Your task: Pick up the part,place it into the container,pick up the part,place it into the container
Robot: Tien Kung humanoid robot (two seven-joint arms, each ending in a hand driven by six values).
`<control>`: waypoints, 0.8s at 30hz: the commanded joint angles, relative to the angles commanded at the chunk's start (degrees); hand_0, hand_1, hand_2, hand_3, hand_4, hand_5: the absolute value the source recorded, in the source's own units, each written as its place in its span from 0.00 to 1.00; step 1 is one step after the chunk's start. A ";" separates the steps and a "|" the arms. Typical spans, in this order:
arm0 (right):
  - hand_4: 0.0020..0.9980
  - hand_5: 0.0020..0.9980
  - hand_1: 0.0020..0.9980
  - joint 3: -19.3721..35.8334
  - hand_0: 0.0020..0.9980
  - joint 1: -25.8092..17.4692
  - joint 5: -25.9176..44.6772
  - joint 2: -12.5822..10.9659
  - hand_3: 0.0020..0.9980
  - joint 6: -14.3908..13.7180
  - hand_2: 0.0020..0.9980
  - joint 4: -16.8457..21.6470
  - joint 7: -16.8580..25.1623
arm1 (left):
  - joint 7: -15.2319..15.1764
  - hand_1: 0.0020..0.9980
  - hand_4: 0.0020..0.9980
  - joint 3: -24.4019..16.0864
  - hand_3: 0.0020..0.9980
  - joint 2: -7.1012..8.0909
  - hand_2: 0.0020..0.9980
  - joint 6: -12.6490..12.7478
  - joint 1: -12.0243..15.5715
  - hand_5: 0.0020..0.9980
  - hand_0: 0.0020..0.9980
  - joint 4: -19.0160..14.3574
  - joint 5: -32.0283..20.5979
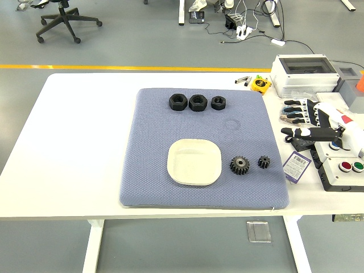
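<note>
White table (74, 142), blue mat (153, 187), cream square dish (194, 161), two black toothed gears (239, 165)

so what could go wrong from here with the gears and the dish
The small gear lies close to the larger gear, so the right hand might nudge one while grasping the other. The white dish looks shallow, so a dropped gear may roll out. Nuts might be mistaken for parts.

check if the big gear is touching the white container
Apart. The head view shows blue mat between the big gear and the white container.
</note>
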 joint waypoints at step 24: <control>1.00 0.27 0.69 -12.43 0.69 10.46 -30.19 7.66 0.78 4.21 0.72 -11.02 -2.86 | -0.43 0.96 0.69 2.99 0.71 0.68 0.94 1.13 -0.33 0.73 0.98 0.00 -2.39</control>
